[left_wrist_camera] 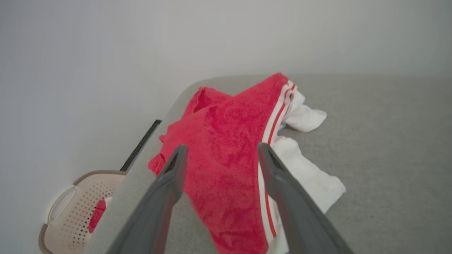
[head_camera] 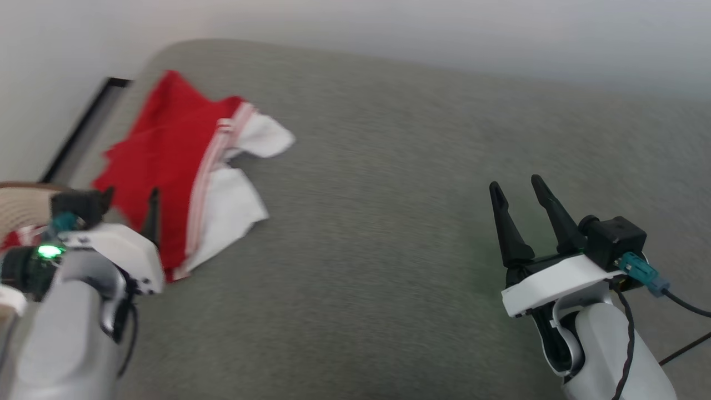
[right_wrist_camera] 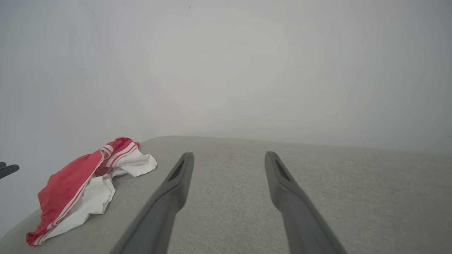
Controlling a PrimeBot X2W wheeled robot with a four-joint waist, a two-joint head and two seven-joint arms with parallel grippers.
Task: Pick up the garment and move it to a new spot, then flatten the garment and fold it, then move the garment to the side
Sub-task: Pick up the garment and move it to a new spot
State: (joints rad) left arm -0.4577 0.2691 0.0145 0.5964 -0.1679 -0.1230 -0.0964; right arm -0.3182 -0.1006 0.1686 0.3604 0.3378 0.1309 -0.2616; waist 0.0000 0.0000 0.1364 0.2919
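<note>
- Right gripper (head_camera: 516, 189) sits low at the near right of the grey fabric surface (head_camera: 389, 222). Its fingers are spread wide with nothing between them, well apart from the cloth.
- Left gripper (head_camera: 130, 211) is at the near left, fingers wide apart and holding nothing. In the left wrist view they frame the red body of the garment (head_camera: 161, 166); I can't tell whether the tips touch it.
- The garment lies crumpled by the surface's left edge, running up towards the far left corner. The red part is on the outer side, the striped bands and white sleeve parts on the inner side.
- My read: this is the first step, the pick-up, with no grasp made yet.
- The next move calls for the left fingers to drop onto a thick fold of red, close firmly, and lift it clear towards the open middle.
- Beyond the left edge, lower down, stands a beige perforated basket (left_wrist_camera: 67, 211). Something red (left_wrist_camera: 97, 215) shows inside, too little to name.
</note>
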